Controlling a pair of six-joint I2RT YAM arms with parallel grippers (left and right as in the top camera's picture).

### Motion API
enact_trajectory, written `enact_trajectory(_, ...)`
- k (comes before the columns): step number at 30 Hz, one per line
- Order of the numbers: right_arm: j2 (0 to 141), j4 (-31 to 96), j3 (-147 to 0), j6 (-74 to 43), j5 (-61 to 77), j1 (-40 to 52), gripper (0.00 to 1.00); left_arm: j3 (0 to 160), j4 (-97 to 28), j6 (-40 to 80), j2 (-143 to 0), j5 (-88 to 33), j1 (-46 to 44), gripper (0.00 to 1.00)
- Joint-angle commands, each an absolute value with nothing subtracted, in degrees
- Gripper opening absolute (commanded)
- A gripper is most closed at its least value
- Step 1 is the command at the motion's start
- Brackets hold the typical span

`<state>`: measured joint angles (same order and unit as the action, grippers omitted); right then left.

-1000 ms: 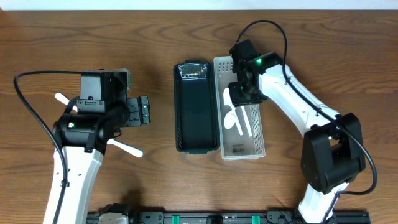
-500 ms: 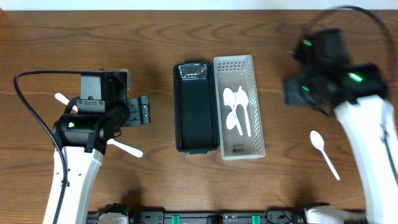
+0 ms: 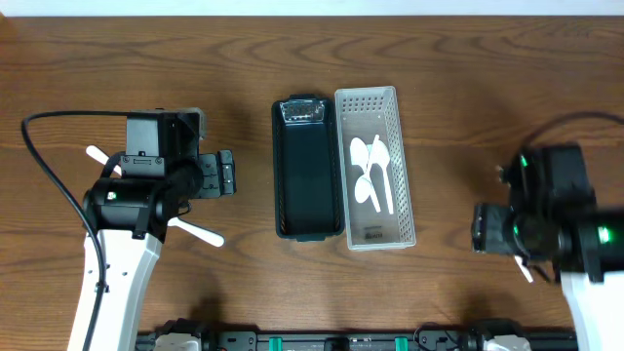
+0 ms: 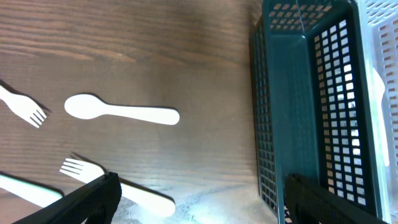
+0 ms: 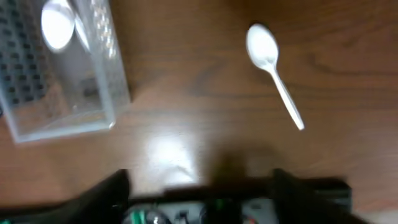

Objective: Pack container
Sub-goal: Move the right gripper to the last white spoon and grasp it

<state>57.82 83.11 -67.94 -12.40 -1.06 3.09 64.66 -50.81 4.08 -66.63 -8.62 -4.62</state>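
Poised near the bench's right edge, right fingers (image 5: pixel 107 196) spread and empty, over a loose white spoon (image 5: pixel 272 67) lying apart from the clear basket (image 3: pixel 367 99). Idle toward the left edge, left fingers (image 4: pixel 93 199) likewise spread, gripping nothing. Best to descend straddling the thin handle, pinch mid-shaft, then lift across to the packed spoons (image 3: pixel 371 174).

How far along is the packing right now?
Done: spoons lie in the white basket. In hand: nothing; both the right tool, near a loose spoon, and the left tool are open. Left: that spoon, plus a second spoon and forks on the left side; the dark basket is empty.
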Motion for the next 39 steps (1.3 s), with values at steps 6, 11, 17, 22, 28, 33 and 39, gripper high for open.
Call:
enact_trajectory(6, 54.89, 69.32, -60.01, 1.30, -0.43, -10.00, 0.95, 65.87, -50.96, 3.68, -66.61, -8.38, -4.84, 0.87)
enact_trajectory(11, 64.45, 64.88, -59.90, 4.93, 0.73, -16.99, 0.94, 65.87, -51.00, 3.68, -66.61, -8.38, -4.84, 0.87)
enact_trajectory(17, 80.77, 63.79, -59.90, 7.99, -0.95, -19.92, 0.99, 65.87, -50.96, 3.68, -66.61, -8.38, -4.84, 0.87)
enact_trajectory(22, 89.56, 60.90, -59.90, 10.28, -2.33, -19.84, 0.98, 65.87, -50.96, 3.68, -66.61, -8.38, -4.84, 0.87)
enact_trajectory(28, 94.52, 60.80, -59.88, 15.49, -2.33, -19.75, 0.88, 65.87, -50.96, 3.66, -66.61, -8.36, -4.84, 0.87)
enact_trajectory(33, 96.79, 60.82, -59.37, 15.49, -2.35, -19.75, 0.88, 65.87, -50.94, 3.64, -66.61, -8.36, -4.84, 0.87)
enact_trajectory(39, 97.41, 56.42, -54.83, 15.25, -2.37, -19.51, 0.87, 65.87, -50.96, 3.22, -66.61, -8.36, -4.84, 0.87)
